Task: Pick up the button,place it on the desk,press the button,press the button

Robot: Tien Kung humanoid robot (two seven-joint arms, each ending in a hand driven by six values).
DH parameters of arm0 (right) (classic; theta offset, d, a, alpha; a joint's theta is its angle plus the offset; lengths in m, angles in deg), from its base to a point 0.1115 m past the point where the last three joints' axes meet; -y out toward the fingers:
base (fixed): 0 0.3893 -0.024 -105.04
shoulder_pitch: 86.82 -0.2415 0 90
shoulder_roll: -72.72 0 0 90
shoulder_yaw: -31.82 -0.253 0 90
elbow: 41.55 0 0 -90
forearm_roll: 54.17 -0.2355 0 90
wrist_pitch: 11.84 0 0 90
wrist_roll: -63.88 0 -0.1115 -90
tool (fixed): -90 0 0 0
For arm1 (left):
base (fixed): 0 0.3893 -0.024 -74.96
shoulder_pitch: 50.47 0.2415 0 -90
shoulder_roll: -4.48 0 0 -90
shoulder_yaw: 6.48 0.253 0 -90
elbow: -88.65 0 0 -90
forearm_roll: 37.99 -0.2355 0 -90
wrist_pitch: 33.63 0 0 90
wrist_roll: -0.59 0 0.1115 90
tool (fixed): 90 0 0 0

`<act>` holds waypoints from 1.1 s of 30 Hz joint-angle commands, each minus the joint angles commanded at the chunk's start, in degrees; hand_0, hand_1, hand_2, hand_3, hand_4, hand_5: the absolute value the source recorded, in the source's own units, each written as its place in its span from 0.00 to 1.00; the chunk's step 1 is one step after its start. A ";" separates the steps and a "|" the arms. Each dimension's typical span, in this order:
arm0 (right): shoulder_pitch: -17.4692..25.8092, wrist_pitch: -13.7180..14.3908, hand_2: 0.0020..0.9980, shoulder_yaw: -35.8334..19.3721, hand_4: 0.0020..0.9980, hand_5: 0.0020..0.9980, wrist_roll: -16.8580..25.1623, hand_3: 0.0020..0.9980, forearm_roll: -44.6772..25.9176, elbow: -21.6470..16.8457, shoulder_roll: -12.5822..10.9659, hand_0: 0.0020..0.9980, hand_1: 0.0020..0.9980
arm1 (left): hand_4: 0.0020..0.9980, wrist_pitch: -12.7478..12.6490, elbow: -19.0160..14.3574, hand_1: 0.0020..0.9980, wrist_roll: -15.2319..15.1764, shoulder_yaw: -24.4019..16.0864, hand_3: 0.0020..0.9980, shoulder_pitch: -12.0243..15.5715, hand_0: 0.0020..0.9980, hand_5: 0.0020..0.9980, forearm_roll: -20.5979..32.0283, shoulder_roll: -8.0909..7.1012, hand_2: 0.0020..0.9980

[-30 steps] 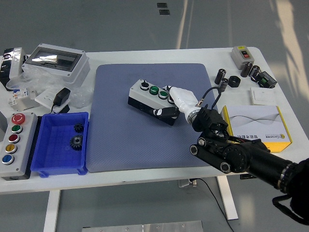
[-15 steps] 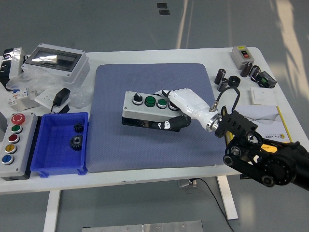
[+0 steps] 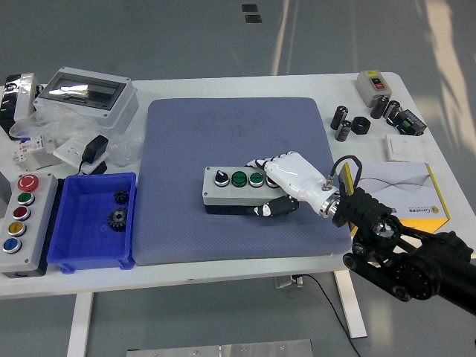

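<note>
A grey button box (image 3: 238,187) with a black base carries a black knob and green buttons on top. It lies level on the blue mat (image 3: 223,134), just below the mat's middle. My right hand (image 3: 279,184), white with a black arm behind it, is shut on the box's right end, fingers over the top and thumb on the front side. The left arm does not appear in the head view.
A blue bin (image 3: 93,223) with gears sits left of the mat, next to a five-button control box (image 3: 22,219). A clear-lid enclosure (image 3: 85,93) and small parts lie at the back left. A yellow-white box (image 3: 405,195), capacitors (image 3: 342,123) and a switch box (image 3: 374,84) are on the right.
My right hand carried the button box from the mat's centre toward the near edge, levelling it from a tilt and lowering it onto the mat. My arm drew back to the right.
</note>
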 joint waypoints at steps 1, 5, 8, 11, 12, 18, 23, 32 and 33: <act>-0.08 -0.08 0.33 0.18 0.00 0.00 -0.05 0.25 -0.32 0.07 -0.08 0.30 0.34 | 0.61 0.00 0.00 0.59 0.06 -0.01 0.59 -0.01 0.63 0.23 0.00 -0.03 0.54; -0.37 -0.45 0.54 0.76 0.04 0.00 -0.04 0.53 -2.17 0.06 -0.44 0.57 0.53 | 0.61 0.03 0.00 0.59 0.60 -0.25 0.59 0.00 0.63 0.23 -0.26 -0.11 0.54; -0.47 -0.53 0.67 1.10 0.16 0.03 0.11 0.67 -3.48 0.13 -0.68 0.73 0.69 | 0.61 0.01 0.00 0.59 0.88 -0.43 0.59 0.07 0.63 0.23 -0.41 -0.12 0.54; -0.48 -0.48 0.67 1.35 0.16 0.03 0.25 0.67 -4.46 0.27 -0.89 0.73 0.69 | 0.61 -0.03 0.00 0.59 1.04 -0.50 0.59 0.16 0.63 0.23 -0.43 -0.10 0.54; -0.47 -0.41 0.67 1.39 0.16 0.03 0.29 0.67 -4.66 0.31 -0.93 0.73 0.69 | 0.61 -0.04 0.00 0.59 1.07 -0.51 0.59 0.18 0.63 0.23 -0.42 -0.09 0.54; -0.40 -0.06 0.80 1.46 0.35 0.02 0.44 0.80 -5.30 0.30 -1.10 0.88 0.80 | 0.61 -0.09 0.00 0.59 1.12 -0.56 0.59 0.22 0.63 0.23 -0.41 -0.06 0.54; -0.47 -0.14 0.82 1.86 0.40 0.03 0.38 0.84 -6.52 -0.24 -1.65 0.91 0.83 | 0.61 -0.12 0.00 0.59 1.20 -0.74 0.59 0.27 0.62 0.23 -0.58 -0.06 0.54; -0.83 -0.84 0.83 2.91 0.45 0.05 0.68 0.87 -9.86 -0.86 -2.59 0.92 0.84 | 0.61 -0.14 0.00 0.59 1.26 -0.95 0.59 0.29 0.62 0.23 -0.88 -0.03 0.54; -0.86 -0.99 0.83 2.97 0.45 0.05 0.78 0.87 -10.42 -1.02 -2.70 0.92 0.84 | 0.61 -0.13 0.00 0.59 1.27 -0.95 0.59 0.31 0.62 0.23 -0.91 -0.01 0.54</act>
